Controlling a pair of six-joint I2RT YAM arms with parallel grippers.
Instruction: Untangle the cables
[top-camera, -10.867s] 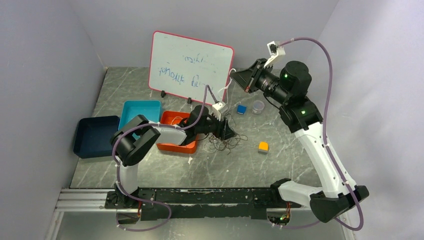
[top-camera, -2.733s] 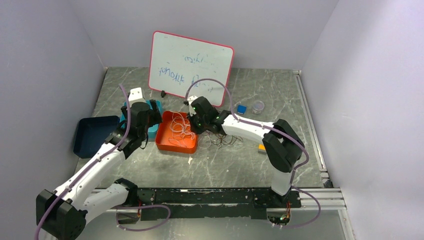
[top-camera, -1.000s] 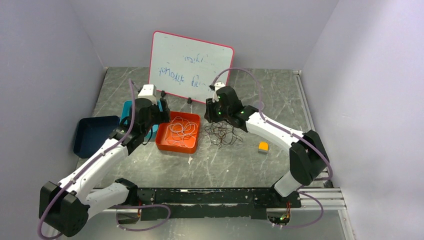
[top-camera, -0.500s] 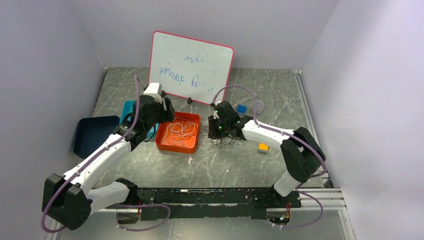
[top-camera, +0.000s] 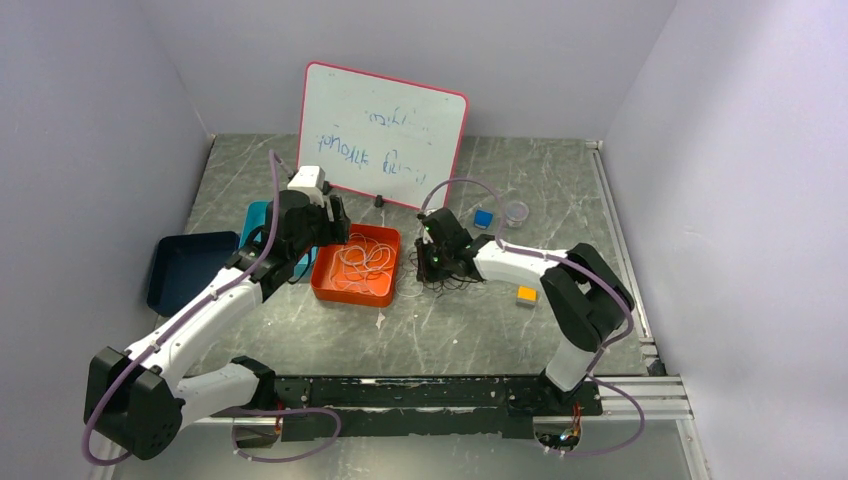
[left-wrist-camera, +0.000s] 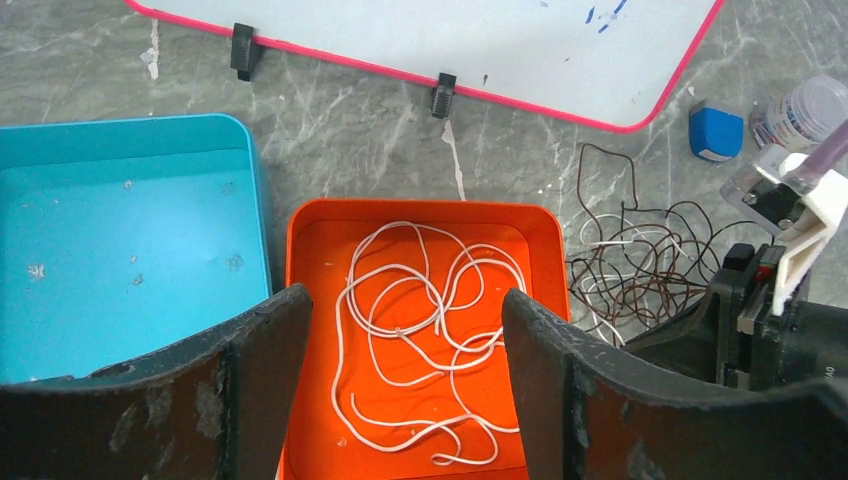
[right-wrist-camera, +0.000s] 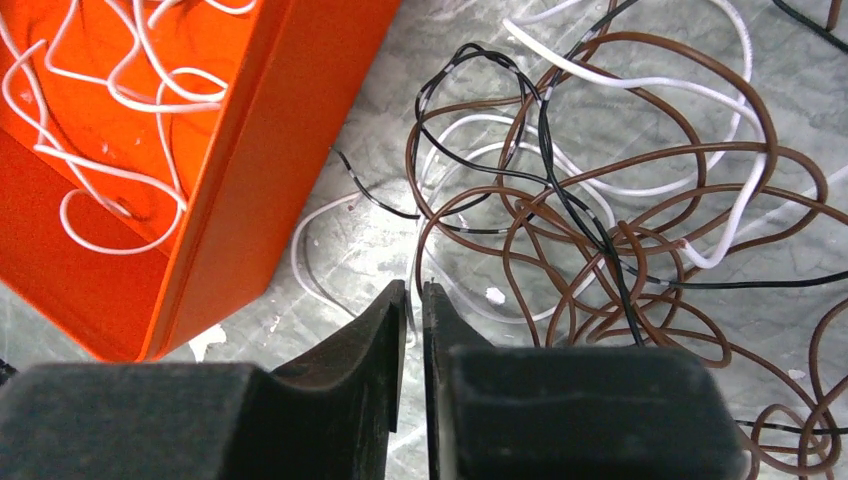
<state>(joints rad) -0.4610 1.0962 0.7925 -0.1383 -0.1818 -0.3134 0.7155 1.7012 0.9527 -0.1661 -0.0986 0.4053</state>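
Observation:
A tangle of brown, black and white cables (top-camera: 452, 276) (right-wrist-camera: 620, 200) (left-wrist-camera: 630, 270) lies on the table just right of the orange tray (top-camera: 355, 293) (left-wrist-camera: 420, 207) (right-wrist-camera: 260, 170). Loose white cables (top-camera: 365, 255) (left-wrist-camera: 420, 320) (right-wrist-camera: 100, 100) lie curled inside that tray. My right gripper (top-camera: 432, 265) (right-wrist-camera: 413, 290) is down at the tangle's left edge, beside the tray wall. Its jaws stand almost together, with a thin white strand running into the narrow gap. My left gripper (top-camera: 335, 225) (left-wrist-camera: 405, 300) hangs open above the orange tray, nothing between its fingers.
A teal tray (top-camera: 252, 215) (left-wrist-camera: 120, 250) and a dark blue tray (top-camera: 190, 270) stand left of the orange one. A whiteboard (top-camera: 380, 135) (left-wrist-camera: 430, 40) leans at the back. A blue cube (top-camera: 483, 218) (left-wrist-camera: 716, 132), a clear cup (top-camera: 517, 211) and an orange cube (top-camera: 526, 294) sit to the right.
My right gripper has come down from above the tangle to its left edge and its jaws are closing. The left gripper has moved well to the left, over the orange tray.

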